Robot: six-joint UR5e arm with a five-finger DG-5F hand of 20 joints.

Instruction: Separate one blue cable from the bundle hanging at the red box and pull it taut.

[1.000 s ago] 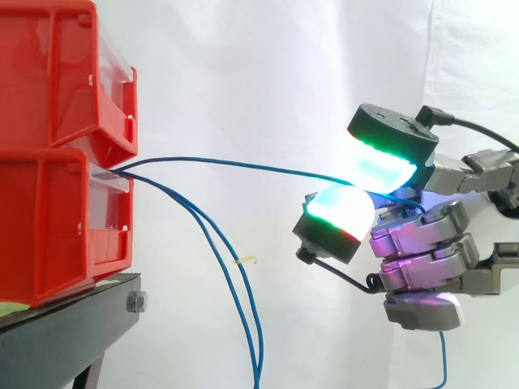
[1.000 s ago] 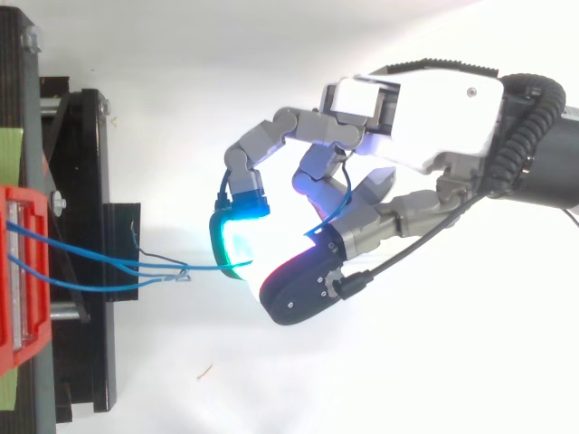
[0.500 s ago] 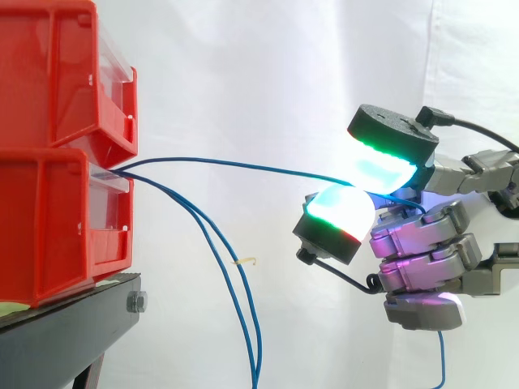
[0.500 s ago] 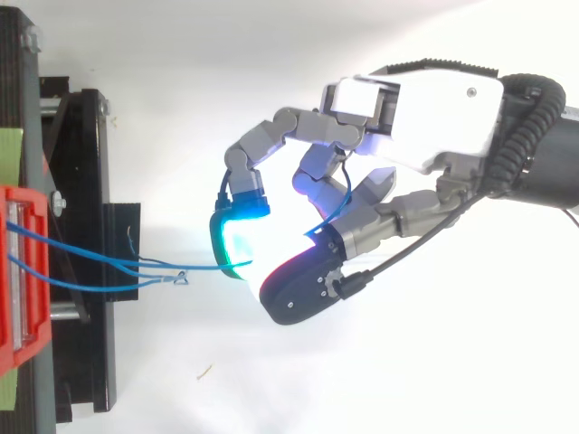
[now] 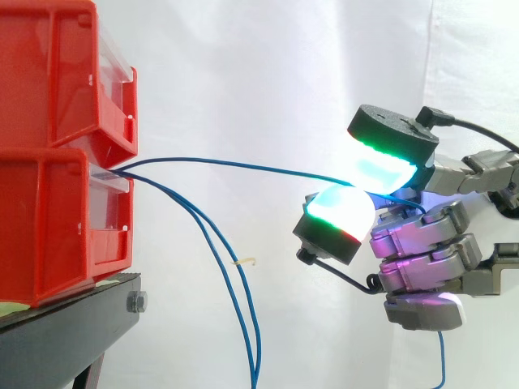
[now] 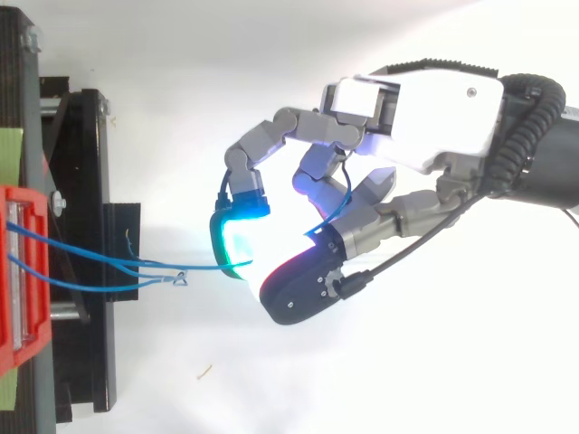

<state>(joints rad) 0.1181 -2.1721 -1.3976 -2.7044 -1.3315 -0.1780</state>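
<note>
– At the front edge of the lower red box [image 5: 57, 227], just under the upper box [image 5: 57, 73] stacked on it, what is shown?
– Blue cables leave the seam between the two boxes. One blue cable [image 5: 243, 167] runs nearly level away from the box front. The other cables [image 5: 235, 300] droop past the front edge of the black stand [image 5: 73, 324].
– And the hand [image 5: 422, 251]?
– It grips the single cable. Two glowing fingertips [image 5: 381, 170] pinch it, and the other fingers are curled below them. The free end hangs beneath the hand.
– Which relation governs the pull?
– The cable's long axis, which runs from box to hand. In the side view the box lies to the hand's left, so tension should come from travel straight to the right, along that axis. The span bows slightly upward, so it is judged nearly taut rather than fully taut.
– Is there room to move?
– Between the box front and the hand there is open space before the white curtain [image 5: 268, 73], crossed only by cable. From above, the strands lie close together beyond the stand's edge, so drift to either side might drag the drooping ones along.
</note>
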